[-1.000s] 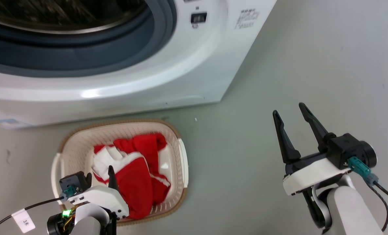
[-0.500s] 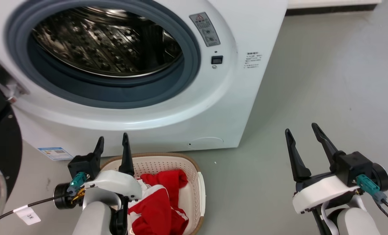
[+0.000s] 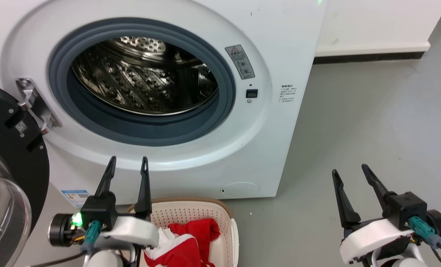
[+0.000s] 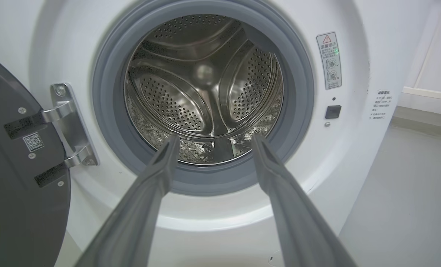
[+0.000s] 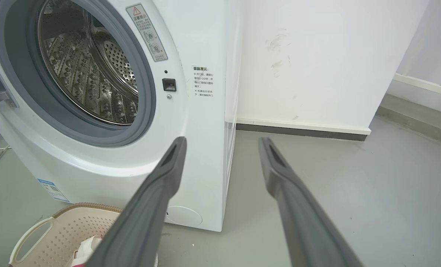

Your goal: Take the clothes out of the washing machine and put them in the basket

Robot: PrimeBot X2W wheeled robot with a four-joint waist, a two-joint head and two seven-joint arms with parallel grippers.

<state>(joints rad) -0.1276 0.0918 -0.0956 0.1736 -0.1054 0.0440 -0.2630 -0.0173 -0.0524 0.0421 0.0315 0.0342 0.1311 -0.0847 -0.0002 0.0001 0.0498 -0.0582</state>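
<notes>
Head view: my left gripper has its fingers spread apart, tips pointing up in front of the washer, just under the open porthole; the basket sits on the floor just right of that gripper and lower, my wrist overlapping its left edge; the clothes, red and white, lie inside it; the door hangs open to that gripper's left; my right gripper is spread too, well to the right of the basket, above the floor.

Left wrist view: past my parted fingers, straight ahead, is the perforated steel drum; the hinge stands to their left, a warning sticker to their upper right.

Right wrist view: my right fingers, parted, point at the washer's right front corner; the basket is low to their left, a bit of white cloth showing in it; the wall is ahead, up to the right.
</notes>
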